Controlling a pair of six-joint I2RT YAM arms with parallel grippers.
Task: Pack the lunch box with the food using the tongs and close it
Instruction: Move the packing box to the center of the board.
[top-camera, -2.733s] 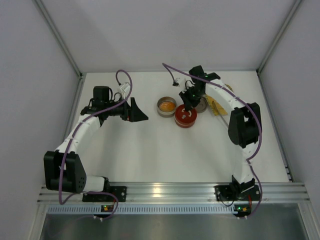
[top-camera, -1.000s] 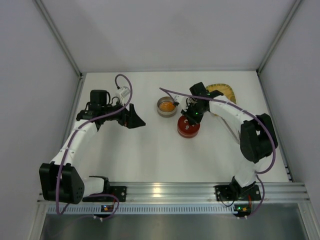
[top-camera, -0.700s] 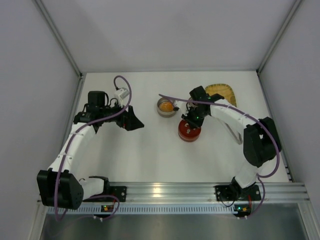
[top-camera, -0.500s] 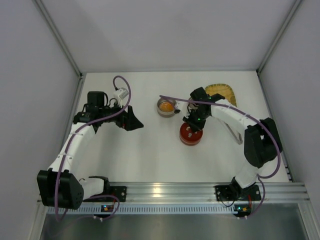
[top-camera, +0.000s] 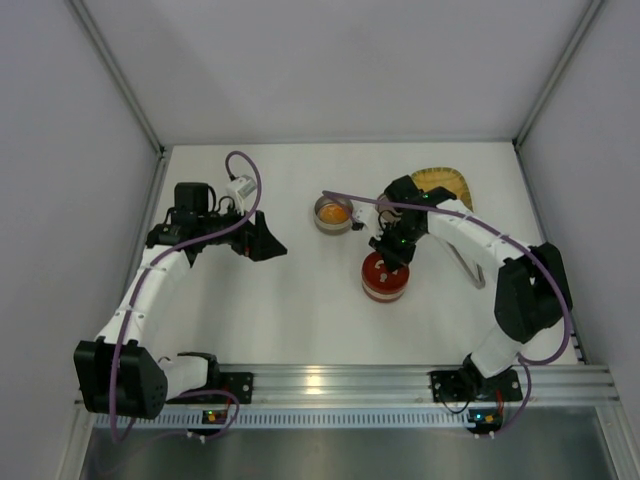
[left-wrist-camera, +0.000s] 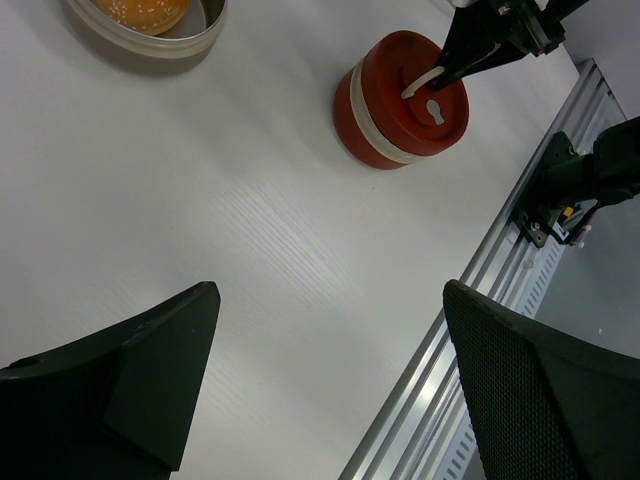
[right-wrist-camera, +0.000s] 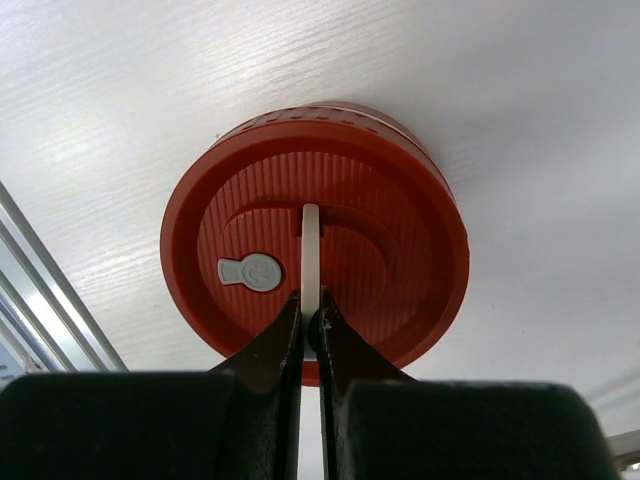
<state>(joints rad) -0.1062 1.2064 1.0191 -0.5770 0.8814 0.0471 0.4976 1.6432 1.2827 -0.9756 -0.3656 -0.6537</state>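
The lunch box (top-camera: 384, 279) is a round red container with a cream band and a ribbed red lid (right-wrist-camera: 314, 262). My right gripper (top-camera: 392, 255) (right-wrist-camera: 311, 318) is shut on the lid's thin white handle (right-wrist-camera: 310, 240). I cannot tell whether the box rests on the table or hangs just above it. The orange food (top-camera: 335, 211) (left-wrist-camera: 140, 10) lies in a round silver tin (top-camera: 322, 222). The tongs (top-camera: 472, 272) lie on the table under my right forearm. My left gripper (top-camera: 262, 238) (left-wrist-camera: 330, 300) is open and holds nothing, left of the tin.
A yellow woven tray (top-camera: 443, 184) sits at the back right behind the right arm. The aluminium rail (top-camera: 340, 382) runs along the near edge. White walls close in the table on the left, back and right.
My right gripper has carried the red lunch box by its handle away from the silver tin, toward the near side and slightly right. The left arm has barely moved.
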